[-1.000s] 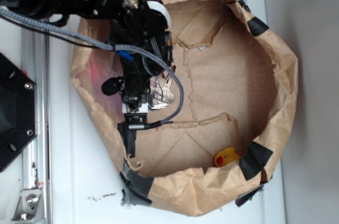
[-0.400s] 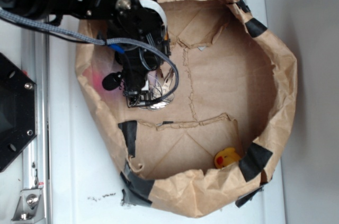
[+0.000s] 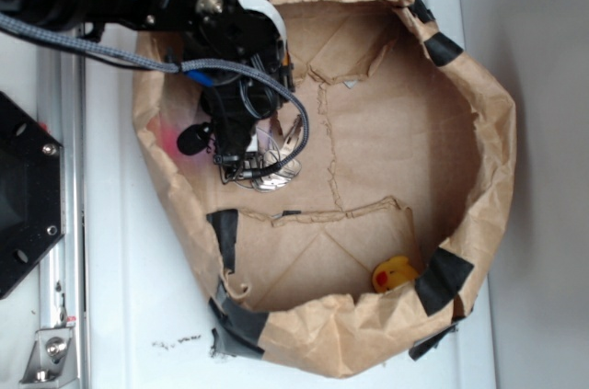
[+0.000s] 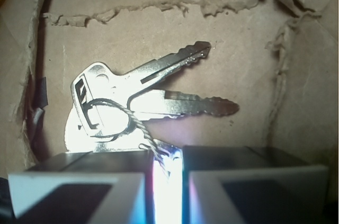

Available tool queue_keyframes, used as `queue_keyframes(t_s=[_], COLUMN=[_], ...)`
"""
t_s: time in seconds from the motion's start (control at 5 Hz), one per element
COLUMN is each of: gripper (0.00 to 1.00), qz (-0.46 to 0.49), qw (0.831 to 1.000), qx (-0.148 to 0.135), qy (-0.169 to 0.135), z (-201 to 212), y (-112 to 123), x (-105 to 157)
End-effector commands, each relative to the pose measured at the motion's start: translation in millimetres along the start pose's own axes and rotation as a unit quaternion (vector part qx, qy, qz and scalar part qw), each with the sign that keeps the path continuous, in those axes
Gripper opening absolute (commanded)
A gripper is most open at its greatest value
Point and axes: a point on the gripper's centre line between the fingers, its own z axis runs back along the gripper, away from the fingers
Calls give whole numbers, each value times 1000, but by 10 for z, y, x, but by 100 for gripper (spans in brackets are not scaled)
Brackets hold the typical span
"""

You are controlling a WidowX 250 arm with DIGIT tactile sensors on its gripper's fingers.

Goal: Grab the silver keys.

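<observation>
The silver keys [image 4: 143,102] fan out just ahead of my fingers, two blades pointing right, on a thin twisted wire ring [image 4: 114,118]. My gripper [image 4: 167,160] is shut, with a bright metal piece of the bunch pinched in the narrow gap between the jaws. From outside, the gripper [image 3: 243,170] sits at the left side of the brown paper enclosure [image 3: 497,131], and the silver keys [image 3: 276,166] lie at its tip on the cardboard floor [image 3: 396,122].
Crumpled brown paper walls ring the cardboard floor, patched with black tape [image 3: 442,277]. A small yellow toy [image 3: 394,273] lies at the bottom right inside. A metal rail [image 3: 60,223] and a black mount [image 3: 18,196] stand left of the enclosure.
The gripper has closed on the keys and has otherwise barely moved. Little has shifted in the last half second.
</observation>
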Motion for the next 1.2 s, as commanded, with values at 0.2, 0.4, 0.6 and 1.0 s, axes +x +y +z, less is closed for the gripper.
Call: queue_keyframes(t_s=[0.2, 0.4, 0.6, 1.0], gripper=[0, 0, 0, 0], qz=[23, 65, 115, 104], qw=[1000, 997, 992, 989], qx=[2, 24, 26, 66], qy=[-8, -25, -50, -78], z=[185, 604, 1032, 919], y=[3, -261, -532, -642], x=[0, 324, 611, 602])
